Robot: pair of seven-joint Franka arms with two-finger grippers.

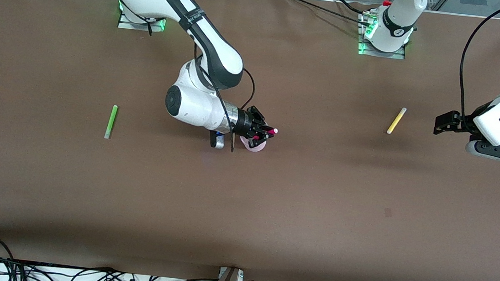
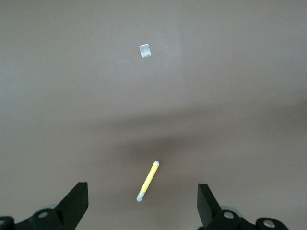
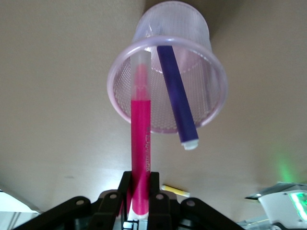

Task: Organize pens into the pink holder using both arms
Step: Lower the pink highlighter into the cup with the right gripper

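My right gripper (image 1: 263, 135) is shut on the magenta pink pen (image 1: 272, 131) and holds it over the pink holder (image 1: 254, 146). In the right wrist view the gripper (image 3: 140, 184) grips the pen (image 3: 141, 143), whose pale end reaches into the holder's (image 3: 115, 96) mouth. The dark purple pen (image 3: 176, 96) leans inside the holder. The yellow pen (image 1: 396, 120) lies on the table toward the left arm's end. My left gripper (image 1: 443, 123) hangs open and empty above the table beside it; in its wrist view (image 2: 142, 190) the yellow pen (image 2: 147, 181) shows between the fingers. The lime green pen (image 1: 111, 121) lies toward the right arm's end.
The brown table (image 1: 243, 213) has a small pale patch (image 2: 145, 50) on its surface. The yellow pen also shows in the right wrist view (image 3: 175, 190). Cables lie along the table's front edge (image 1: 81, 275).
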